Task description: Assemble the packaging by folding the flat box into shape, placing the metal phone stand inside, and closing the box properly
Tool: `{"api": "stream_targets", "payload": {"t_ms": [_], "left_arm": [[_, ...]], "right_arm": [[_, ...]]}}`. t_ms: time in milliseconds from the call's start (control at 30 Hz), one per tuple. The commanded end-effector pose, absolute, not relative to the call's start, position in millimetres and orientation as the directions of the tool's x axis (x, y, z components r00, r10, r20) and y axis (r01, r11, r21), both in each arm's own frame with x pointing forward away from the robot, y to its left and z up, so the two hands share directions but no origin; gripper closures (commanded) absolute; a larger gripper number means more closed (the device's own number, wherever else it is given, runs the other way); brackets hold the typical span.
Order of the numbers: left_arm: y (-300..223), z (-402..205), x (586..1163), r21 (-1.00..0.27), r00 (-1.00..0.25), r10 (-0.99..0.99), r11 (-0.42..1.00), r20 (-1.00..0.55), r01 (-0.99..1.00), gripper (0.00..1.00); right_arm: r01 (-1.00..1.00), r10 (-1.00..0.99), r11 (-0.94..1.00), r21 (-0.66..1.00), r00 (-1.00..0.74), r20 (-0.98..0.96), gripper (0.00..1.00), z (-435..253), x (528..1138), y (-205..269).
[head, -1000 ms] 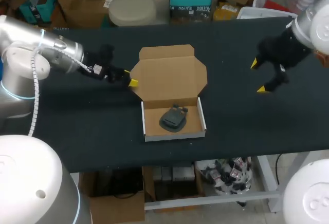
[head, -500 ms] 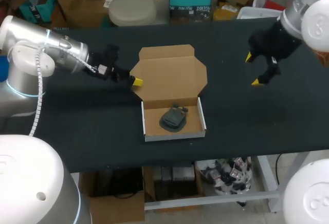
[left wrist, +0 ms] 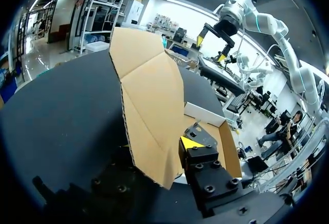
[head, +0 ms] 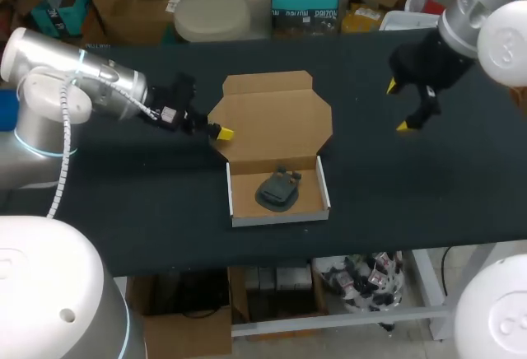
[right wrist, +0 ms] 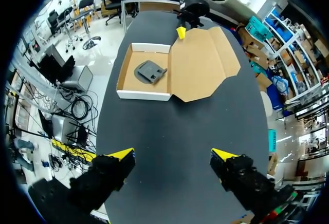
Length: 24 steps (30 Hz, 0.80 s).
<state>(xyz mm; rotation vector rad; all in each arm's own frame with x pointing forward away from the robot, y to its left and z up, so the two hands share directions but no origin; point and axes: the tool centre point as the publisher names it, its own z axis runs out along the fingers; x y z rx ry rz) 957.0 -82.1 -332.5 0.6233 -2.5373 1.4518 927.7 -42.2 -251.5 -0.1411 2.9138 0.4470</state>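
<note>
While peeking down from overhead, seeing left claw [head: 216, 131] right at the open lid's edge on the cardboard box [head: 276, 120], can't tell if clamped or loose. Right claw [head: 397, 106] spread wide, gripping nothing, box well ahead of it. Got the phone stand [head: 278, 189] lying in the box's tray, a bit beyond the left claw.

Box [head: 280, 220] sits dead centre of frame: brown cardboard, tray folded up, white outer walls, top open. Its lid [head: 272, 116] is thrown back toward the upper centre, side flaps spread, not closed. Stand [head: 278, 188], dark grey metal, lies inside the tray, near its middle.
</note>
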Motion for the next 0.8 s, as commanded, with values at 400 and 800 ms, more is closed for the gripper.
{"api": "stream_targets", "payload": {"t_ms": [400,800], "left_arm": [[-86.1,-329.6,949.0,-0.8,-0.911,-0.26,0.44,0.321,-0.407,0.84],[-89.6,-326.8,945.0,-0.814,-0.915,-0.246,0.424,0.32,-0.398,0.81]], "right_arm": [[-0.133,-0.076,0.951,0.279,-0.976,-0.206,0.0,-245.1,927.5,-34.9],[-0.142,-0.084,0.951,0.275,-0.974,-0.213,0.0,-243.2,926.9,-29.6]]}}
